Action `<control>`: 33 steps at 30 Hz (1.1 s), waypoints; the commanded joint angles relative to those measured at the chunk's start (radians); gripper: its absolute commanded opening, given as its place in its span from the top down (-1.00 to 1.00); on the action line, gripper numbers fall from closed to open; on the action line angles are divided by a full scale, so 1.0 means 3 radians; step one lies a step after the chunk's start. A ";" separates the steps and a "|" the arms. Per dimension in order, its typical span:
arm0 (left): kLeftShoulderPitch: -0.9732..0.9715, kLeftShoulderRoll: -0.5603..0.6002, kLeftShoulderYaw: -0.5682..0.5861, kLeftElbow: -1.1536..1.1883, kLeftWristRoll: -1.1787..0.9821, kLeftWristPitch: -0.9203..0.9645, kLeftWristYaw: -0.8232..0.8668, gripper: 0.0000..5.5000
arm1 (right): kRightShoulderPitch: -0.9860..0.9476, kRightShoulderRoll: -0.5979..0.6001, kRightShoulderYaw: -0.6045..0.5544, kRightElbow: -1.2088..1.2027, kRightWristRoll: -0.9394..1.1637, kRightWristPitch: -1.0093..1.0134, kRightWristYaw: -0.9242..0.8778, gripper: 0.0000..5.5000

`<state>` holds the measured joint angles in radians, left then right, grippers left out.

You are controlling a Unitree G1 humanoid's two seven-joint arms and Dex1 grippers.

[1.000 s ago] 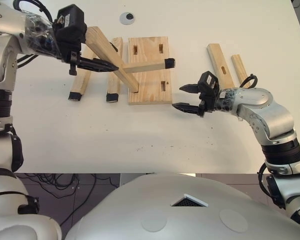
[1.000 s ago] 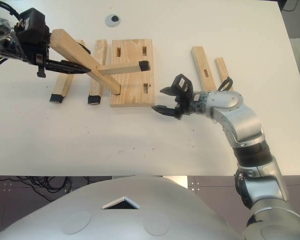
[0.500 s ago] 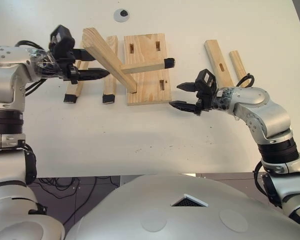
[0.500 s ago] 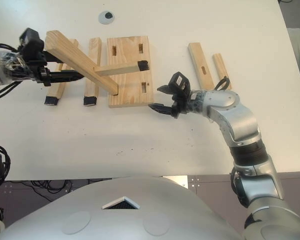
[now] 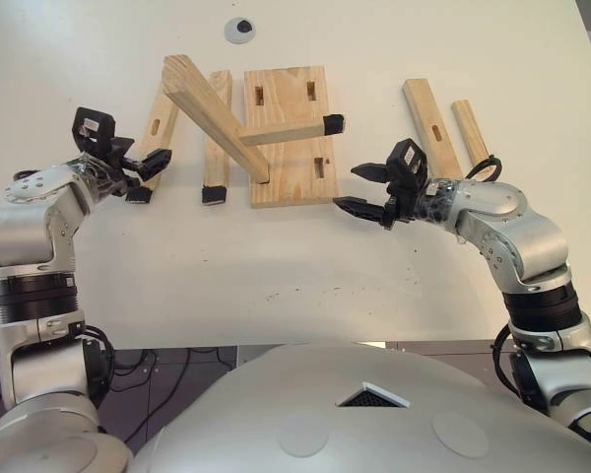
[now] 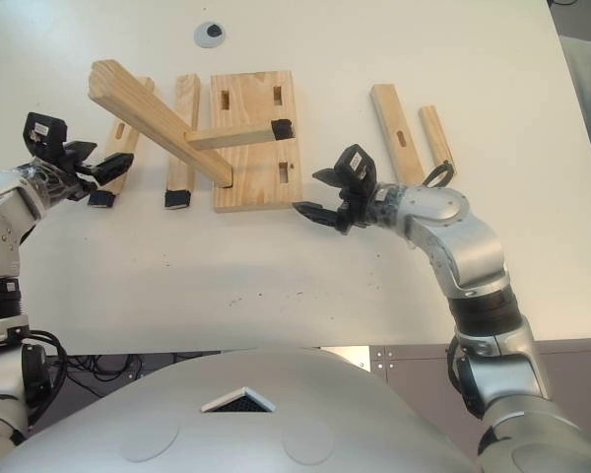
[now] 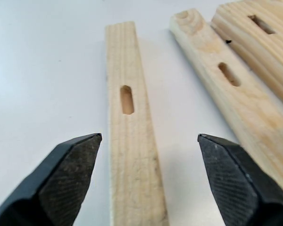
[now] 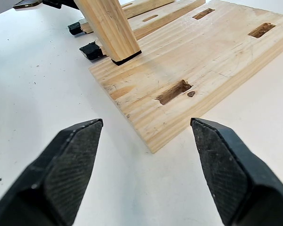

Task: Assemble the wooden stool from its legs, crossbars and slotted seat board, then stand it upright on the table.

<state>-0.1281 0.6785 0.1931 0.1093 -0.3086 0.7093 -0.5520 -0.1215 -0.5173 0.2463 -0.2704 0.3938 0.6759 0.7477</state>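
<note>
Left eye view: the seat board (image 5: 286,182) is seen lying flat on the white table (image 5: 276,266), in the upper middle of the frame, with slots cut into it. A tilted leg (image 5: 213,118) is set with its low end on the board's lower left corner and leans up toward the upper left. A black-capped leg (image 5: 295,128) juts out above the board, and its bare end touches the tilted leg. The two are joined.

Left of the board, two more legs are laid on the table side by side. The near leg (image 5: 215,169) is just beside the board. The far leg (image 5: 156,133), which has a slot, is further left. Both have black caps at their lower ends.

In the upper right, a slotted bar (image 5: 430,123) and a thin bar (image 5: 469,126) are laid close together, well apart from the board. A small round disc (image 5: 240,30) is seen at the top.

The left pincer (image 5: 148,172) is held wide open at the capped end of the far leg, and nothing is gripped. In the left wrist view its fingers (image 7: 70,179) are spread on either side of that leg. The right pincer (image 5: 347,187) is also wide open and empty, just beside the board's lower right corner. In the right wrist view that corner and one slot are seen between its fingers.
</note>
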 commanded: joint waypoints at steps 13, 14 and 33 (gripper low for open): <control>0.0019 -0.0065 0.0063 0.0449 0.0091 -0.0376 -0.0041 -0.37 | -0.0059 0.0031 0.0006 0.0047 -0.0054 -0.0026 0.0022 -0.25; 0.0002 -0.0051 0.0050 0.0428 0.0101 -0.0373 -0.0051 -0.37 | -0.0054 0.0033 0.0008 0.0045 -0.0057 -0.0027 0.0020 -0.25; 0.0048 -0.0160 -0.0067 0.0708 0.0193 -0.0587 -0.0178 -0.01 | -0.0318 0.0268 -0.0282 0.0300 -0.0018 -0.0118 -0.0260 -0.25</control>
<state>-0.1194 0.6580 0.1886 0.3130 -0.2573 0.5604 -0.5978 -0.1654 -0.4792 0.2114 -0.2223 0.3837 0.6567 0.7244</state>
